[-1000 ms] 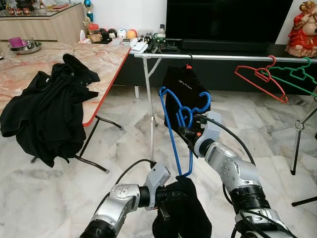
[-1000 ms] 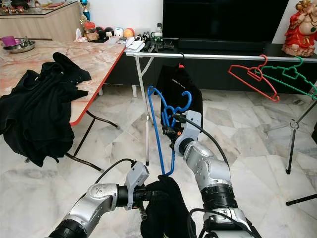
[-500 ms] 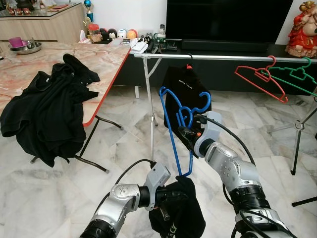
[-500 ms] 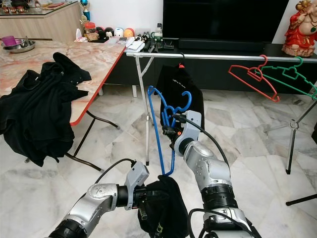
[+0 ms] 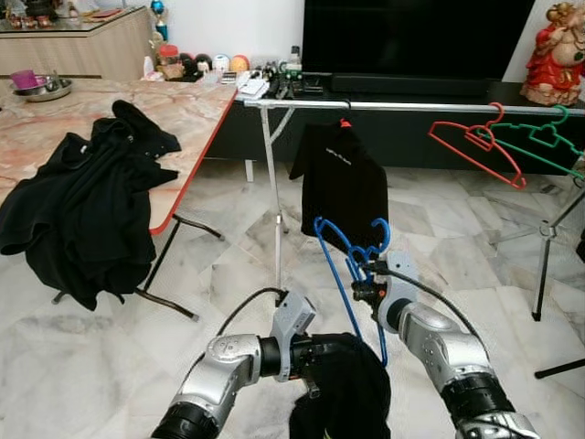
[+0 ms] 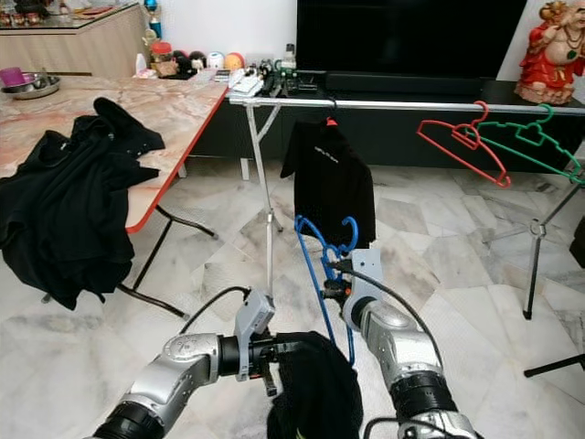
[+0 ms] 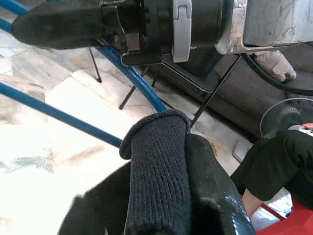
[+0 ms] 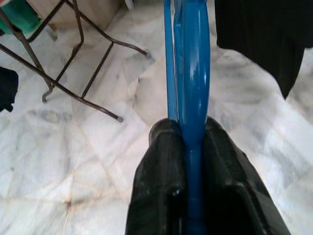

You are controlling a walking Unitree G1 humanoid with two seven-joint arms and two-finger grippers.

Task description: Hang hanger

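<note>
You see right gripper [image 5: 364, 291] clamped on blue hanger [image 5: 350, 274], hook end up, held low before rail [image 5: 402, 107]. Left gripper [image 5: 311, 352] grips black garment [image 5: 340, 393] just beside hanger's lower end. Black shirt [image 5: 343, 183] hangs on rail; red hanger [image 5: 475, 146] and green hanger [image 5: 539, 137] further right. Black clothes [image 5: 87, 206] draped over table [image 5: 196, 105] edge.

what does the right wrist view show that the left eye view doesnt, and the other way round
The right wrist view shows the grip up close: the right hand has both black fingers clamped directly on the blue plastic hanger.

The left eye view shows the wider room: the left hand holding a black knitted garment, the silver clothes rail with a black shirt, red wire hanger and green wire hanger, and the marble-topped table.

Both show the blue hanger, the hanging shirt and the marble floor.
</note>
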